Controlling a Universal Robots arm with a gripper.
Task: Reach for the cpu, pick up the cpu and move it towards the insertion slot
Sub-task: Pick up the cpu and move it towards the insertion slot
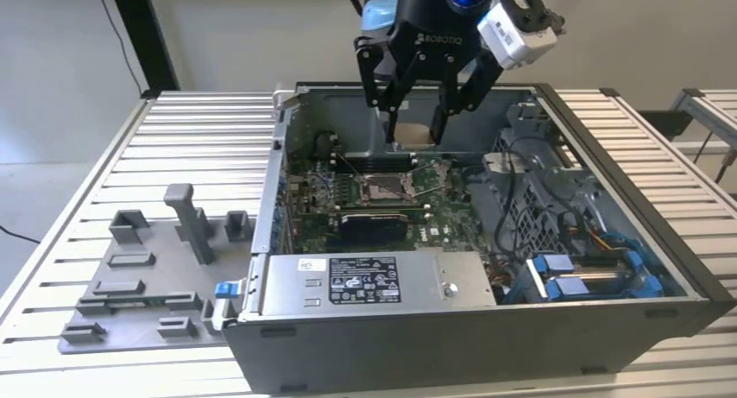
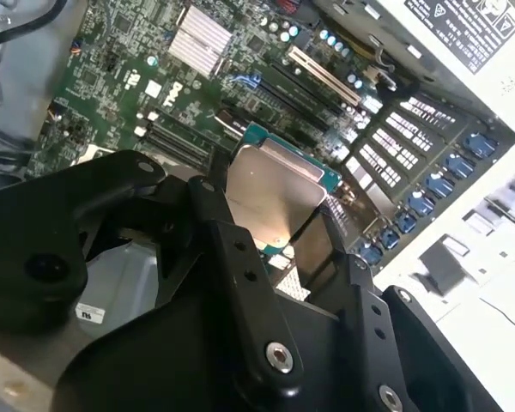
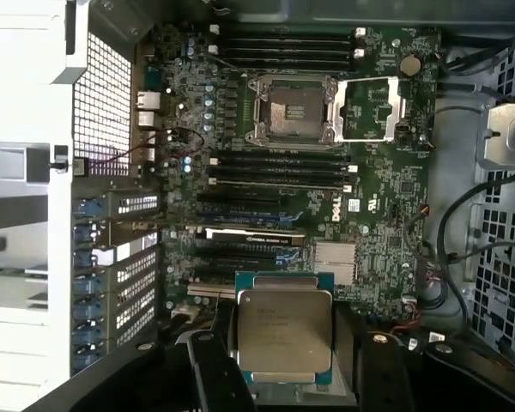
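The pincer [image 1: 422, 126] hangs over the open computer case [image 1: 645, 268] on the slatted tabletop [image 1: 196, 139], pinching the cpu [image 3: 285, 333] between its black fingers [image 2: 240, 266], silvery top up. The chip is held clear above the green motherboard [image 3: 386, 197], apart from the insertion slot [image 3: 293, 118], whose metal frame stands flipped open beside it. Grey fixture blocks [image 1: 150, 268] sit outside the case.

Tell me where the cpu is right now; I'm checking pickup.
The cpu is held in the tool, above the motherboard inside the computer case, short of the insertion slot in the first wrist view.
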